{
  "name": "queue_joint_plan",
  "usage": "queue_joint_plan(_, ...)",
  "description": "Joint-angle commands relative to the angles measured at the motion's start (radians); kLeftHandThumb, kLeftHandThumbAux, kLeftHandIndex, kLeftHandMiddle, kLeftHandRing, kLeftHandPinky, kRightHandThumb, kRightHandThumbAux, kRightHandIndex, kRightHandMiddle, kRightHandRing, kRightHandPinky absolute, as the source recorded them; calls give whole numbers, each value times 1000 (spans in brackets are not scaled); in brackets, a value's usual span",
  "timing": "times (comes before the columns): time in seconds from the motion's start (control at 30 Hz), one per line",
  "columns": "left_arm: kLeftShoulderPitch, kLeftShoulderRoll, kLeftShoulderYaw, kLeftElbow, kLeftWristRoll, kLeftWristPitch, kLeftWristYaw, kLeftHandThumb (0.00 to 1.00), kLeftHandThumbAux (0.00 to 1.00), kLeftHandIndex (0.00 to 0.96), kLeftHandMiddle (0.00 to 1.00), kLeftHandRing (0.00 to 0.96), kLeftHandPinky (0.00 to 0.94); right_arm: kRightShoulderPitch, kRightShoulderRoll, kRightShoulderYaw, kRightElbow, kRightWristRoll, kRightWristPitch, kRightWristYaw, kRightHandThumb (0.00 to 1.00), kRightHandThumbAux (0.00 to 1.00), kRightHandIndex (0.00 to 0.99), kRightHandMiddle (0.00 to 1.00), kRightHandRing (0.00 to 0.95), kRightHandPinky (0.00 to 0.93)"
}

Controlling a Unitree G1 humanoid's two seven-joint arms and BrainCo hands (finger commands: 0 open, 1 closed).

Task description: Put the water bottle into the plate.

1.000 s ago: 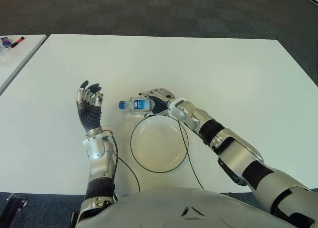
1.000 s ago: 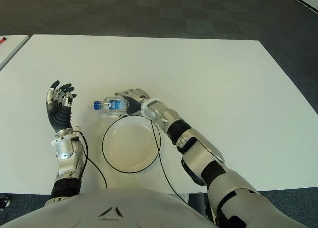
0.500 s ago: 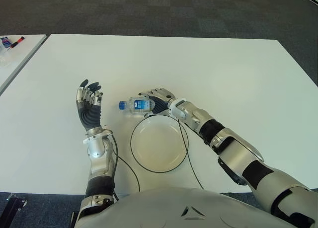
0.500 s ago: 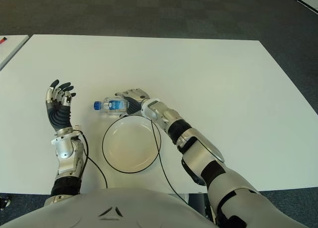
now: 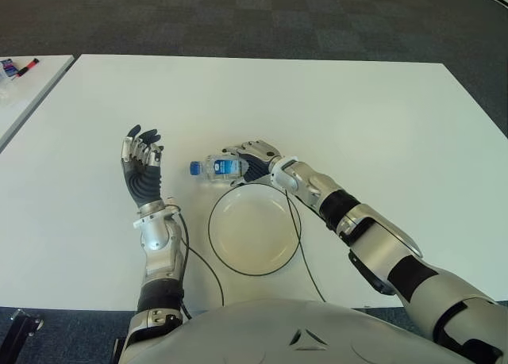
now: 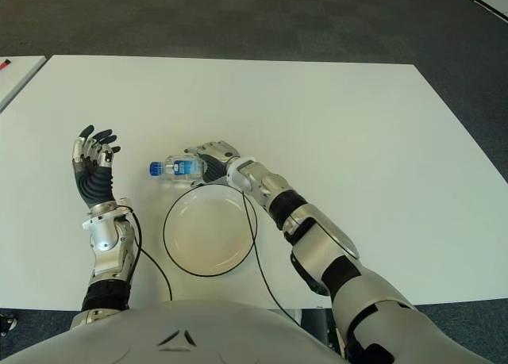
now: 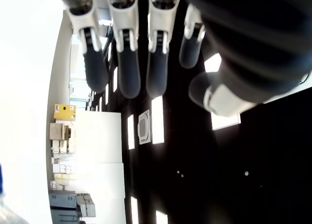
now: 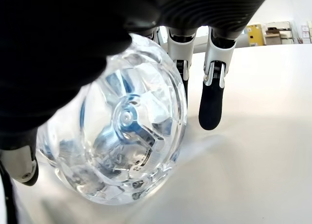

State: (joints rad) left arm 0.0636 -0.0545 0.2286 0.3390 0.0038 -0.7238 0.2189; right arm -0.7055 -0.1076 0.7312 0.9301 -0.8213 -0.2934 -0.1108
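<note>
- The white tabletop (image 5: 381, 110) is broad and mostly bare, with wide free room toward its far edge and to the right; dark carpet lies beyond.
- A second white table (image 5: 24, 82) stands apart past the left edge, with small items on its far corner.
- The plate (image 5: 254, 227), white with a dark rim, sits near the front edge; a thin black cable (image 5: 298, 237) crosses its right side.
- The right hand (image 5: 252, 159) lies just beyond the plate's far rim, fingers still open around the water bottle.
- The left hand (image 5: 141, 167) is raised to the left of the bottle, fingers loosely extended, holding nothing.
- The water bottle (image 5: 218, 168) lies on its side on the tabletop, blue cap pointing left, just outside the plate.
</note>
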Motion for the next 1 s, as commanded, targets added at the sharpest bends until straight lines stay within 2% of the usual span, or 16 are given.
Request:
queue_joint_plan(0.03,-3,-4,-1,19,6,-3,9,595,590,201,320,325,362,-33,32,7,120,-8,-29,-59,825,652,342,481,537,635)
queue_joint_plan(0.13,-3,-5,-2,17,8,-4,11,593,589,201,321,325,364,-41,38,4,146,-1,-45,-78,909,657,368,491,520,646)
queue_joint_plan(0.23,-3,-7,-3,16,9,-8,12,589,590,202,322,325,361,-43,44,-5,164,10,-56,-92,939,657,383,494,516,680)
queue_joint_plan(0.53,1,-10,-1,11,22,-10,26,573,591,194,312,314,342,-34,62,-61,193,71,-58,-106,954,658,388,498,516,735)
queue_joint_plan(0.77,2,-11,-2,10,35,-6,41,565,590,191,308,309,338,-21,67,-107,191,125,-66,-75,953,659,383,500,520,749)
queue_joint_plan(1.0,4,-11,-3,8,26,2,37,577,582,188,298,300,330,-13,68,-133,188,153,-70,-42,954,658,383,505,524,806)
